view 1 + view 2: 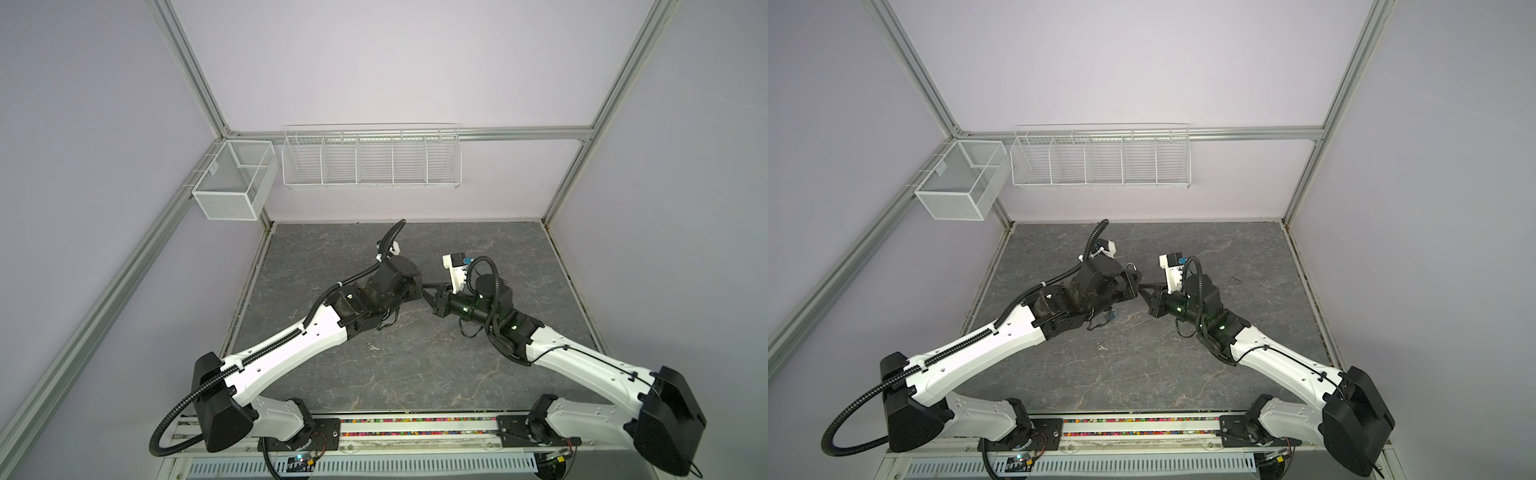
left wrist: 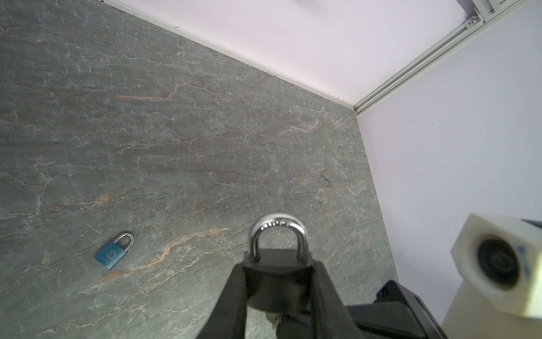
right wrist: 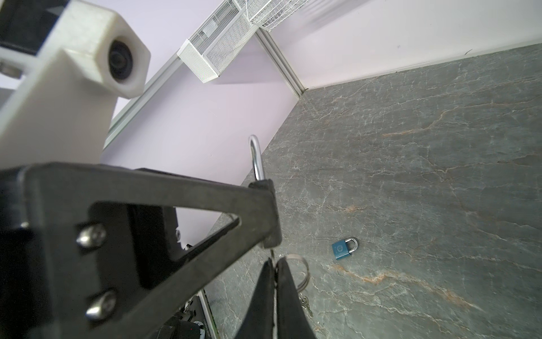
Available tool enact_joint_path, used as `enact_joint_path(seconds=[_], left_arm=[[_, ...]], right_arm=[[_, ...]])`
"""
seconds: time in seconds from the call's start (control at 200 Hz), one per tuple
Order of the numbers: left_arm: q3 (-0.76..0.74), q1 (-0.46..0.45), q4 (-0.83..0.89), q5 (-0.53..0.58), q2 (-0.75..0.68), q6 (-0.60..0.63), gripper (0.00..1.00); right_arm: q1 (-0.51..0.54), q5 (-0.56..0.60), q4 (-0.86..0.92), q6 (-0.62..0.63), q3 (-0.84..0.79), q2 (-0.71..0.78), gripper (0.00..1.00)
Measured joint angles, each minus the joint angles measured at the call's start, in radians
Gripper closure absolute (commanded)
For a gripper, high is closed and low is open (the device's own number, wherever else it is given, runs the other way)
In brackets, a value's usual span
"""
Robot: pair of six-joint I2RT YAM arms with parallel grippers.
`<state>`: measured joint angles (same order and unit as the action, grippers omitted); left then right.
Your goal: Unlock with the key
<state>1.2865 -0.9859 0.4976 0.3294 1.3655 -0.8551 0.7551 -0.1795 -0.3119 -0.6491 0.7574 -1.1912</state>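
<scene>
Pinching shut on the key (image 3: 273, 254), the right tool (image 3: 275, 265) sets its tips right at the base of the black padlock (image 2: 277, 283), the key ring (image 3: 303, 271) dangling beside them. The left tool (image 2: 278, 273) clamps that padlock's body from both sides above the middle of the bench (image 2: 176, 132), shackle (image 2: 278, 229) pointing away from the right tool with both legs seated, so it looks locked. The lock's long axis runs roughly in line with the key, keyway end facing the right arm, which must do the turning. How deep the blade sits I cannot tell. A blue padlock (image 2: 112, 254) lies apart on the bench.
</scene>
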Motion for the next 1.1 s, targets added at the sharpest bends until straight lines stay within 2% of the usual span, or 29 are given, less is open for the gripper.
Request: enact_joint_path(seconds=[0.05, 0.215, 1.1], left_arm=[[0.0, 0.001, 0.0, -0.003, -0.002, 0.0, 1.0], [-0.001, 0.007, -0.001, -0.018, -0.016, 0.0, 1.0], [-0.017, 0.017, -0.027, -0.039, -0.032, -0.001, 1.0]], right_arm=[[-0.001, 0.002, 0.0, -0.003, 0.0, 0.0, 0.84], [-0.001, 0.006, -0.003, -0.006, -0.001, 0.006, 0.83], [0.006, -0.008, -0.051, -0.016, 0.007, -0.032, 0.78]])
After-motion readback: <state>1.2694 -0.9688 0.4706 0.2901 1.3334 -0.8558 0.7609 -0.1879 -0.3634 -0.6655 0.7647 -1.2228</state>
